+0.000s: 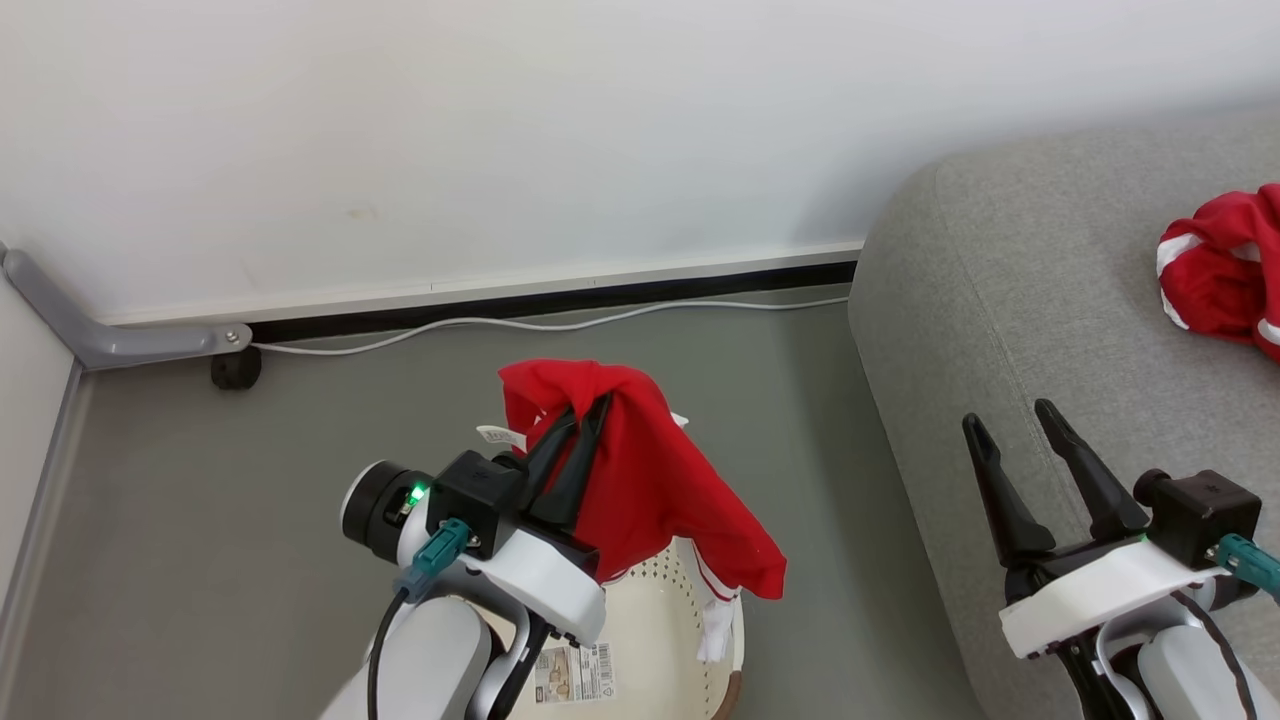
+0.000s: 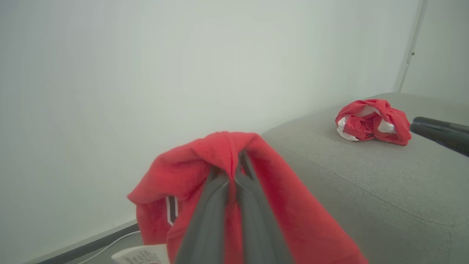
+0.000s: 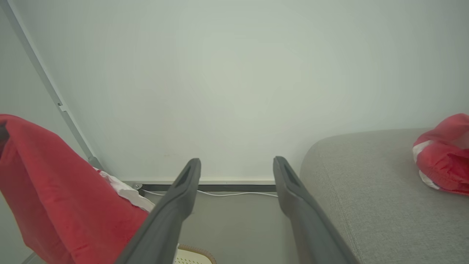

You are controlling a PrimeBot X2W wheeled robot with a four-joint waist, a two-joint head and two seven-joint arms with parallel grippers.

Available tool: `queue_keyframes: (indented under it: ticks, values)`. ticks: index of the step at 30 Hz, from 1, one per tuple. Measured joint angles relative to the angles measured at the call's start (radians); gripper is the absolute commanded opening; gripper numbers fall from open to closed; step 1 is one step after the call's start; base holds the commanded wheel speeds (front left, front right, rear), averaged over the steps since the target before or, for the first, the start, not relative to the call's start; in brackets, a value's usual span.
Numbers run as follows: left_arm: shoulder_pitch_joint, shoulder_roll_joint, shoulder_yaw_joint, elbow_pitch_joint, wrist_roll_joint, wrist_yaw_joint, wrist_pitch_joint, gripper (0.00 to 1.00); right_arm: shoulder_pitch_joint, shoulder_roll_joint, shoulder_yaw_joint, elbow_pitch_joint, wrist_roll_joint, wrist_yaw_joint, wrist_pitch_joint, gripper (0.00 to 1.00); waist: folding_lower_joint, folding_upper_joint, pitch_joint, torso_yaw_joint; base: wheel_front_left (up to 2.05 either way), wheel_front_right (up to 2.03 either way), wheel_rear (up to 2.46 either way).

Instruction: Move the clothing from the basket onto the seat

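Note:
My left gripper (image 1: 588, 410) is shut on a red garment (image 1: 650, 480) of the clothing, lifted above the cream basket (image 1: 650, 640); the cloth drapes over the fingers and hangs down to the right. In the left wrist view the closed fingers (image 2: 216, 205) pinch a fold of this red garment (image 2: 293, 220). A second crumpled red and white garment (image 1: 1220, 270) lies on the grey seat (image 1: 1000, 330) at the right. My right gripper (image 1: 1010, 418) stands open over the seat's left edge, nothing between its fingers (image 3: 183, 190).
A white wall and dark skirting run along the back, with a white cable (image 1: 520, 325) on the grey floor. A grey metal bracket (image 1: 110, 335) and small black foot sit at the left corner. A label sticker (image 1: 572, 672) shows inside the basket.

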Motion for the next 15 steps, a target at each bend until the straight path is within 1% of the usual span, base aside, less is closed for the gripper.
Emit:
queue_keyframes:
  ticks: [1, 5, 15]
  values:
    - [-0.001, 0.003, -0.009, -0.022, 0.000, -0.012, 0.010, 0.00, 0.001, 0.006, 0.000, 0.003, -0.001, 0.000, 0.000, 1.00, 0.0000, 0.0000, -0.008, 0.000, 0.00, 0.00, 0.00]
    - [-0.015, 0.006, -0.023, -0.072, -0.002, -0.032, 0.040, 0.00, 0.018, 0.012, 0.000, 0.016, -0.003, 0.000, 0.000, 1.00, 0.0000, 0.0000, -0.021, 0.001, 0.00, 0.00, 0.00]
    - [-0.098, 0.016, -0.052, -0.167, 0.001, -0.060, 0.103, 0.00, 0.041, 0.021, 0.000, 0.025, -0.012, 0.000, 0.000, 1.00, 0.0000, 0.0000, -0.030, 0.003, 0.00, 0.00, 0.00]
